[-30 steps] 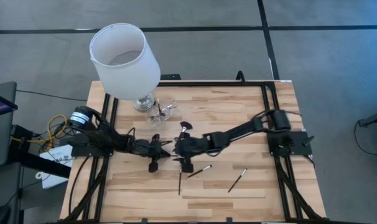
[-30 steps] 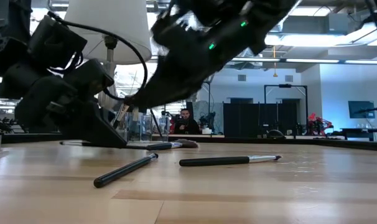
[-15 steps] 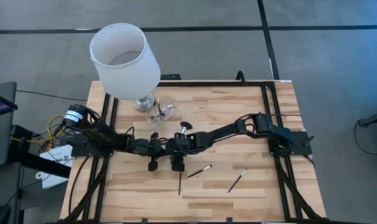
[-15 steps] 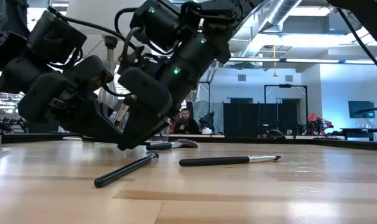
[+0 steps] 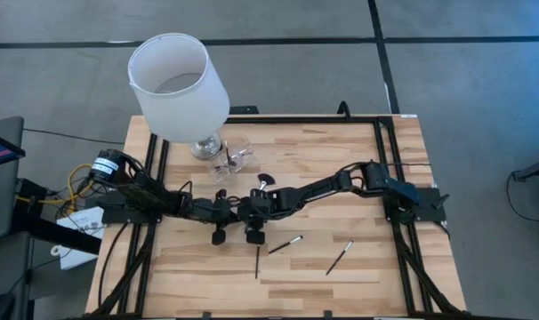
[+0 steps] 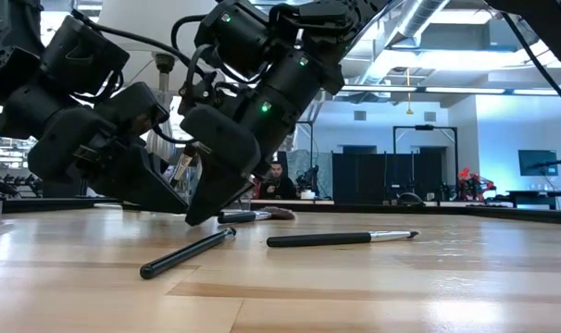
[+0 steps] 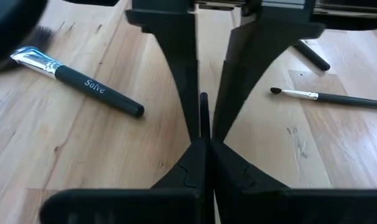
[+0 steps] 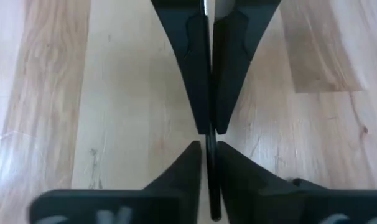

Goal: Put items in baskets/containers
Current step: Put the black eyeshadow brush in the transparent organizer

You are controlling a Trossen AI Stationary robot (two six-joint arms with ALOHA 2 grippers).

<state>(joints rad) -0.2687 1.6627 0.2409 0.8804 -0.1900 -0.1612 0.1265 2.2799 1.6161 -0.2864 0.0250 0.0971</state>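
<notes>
Handover step: left tool (image 7: 201,134) clamped on thin brush (image 7: 203,115); right tool (image 8: 208,140) nose to nose, pinched onto same brush. Next, likely: left releases, right carries to clear cup (image 5: 235,156) beyond.

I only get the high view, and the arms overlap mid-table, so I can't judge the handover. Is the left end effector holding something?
Observer: Yes, the left end effector is shut on a thin black makeup brush.
Operator: Has the right one got it?
Observer: The right end effector is closed on the same brush, tip to tip with the left.
Operator: Anyone nearby?
Observer: A person shows in the room behind the table.
</notes>
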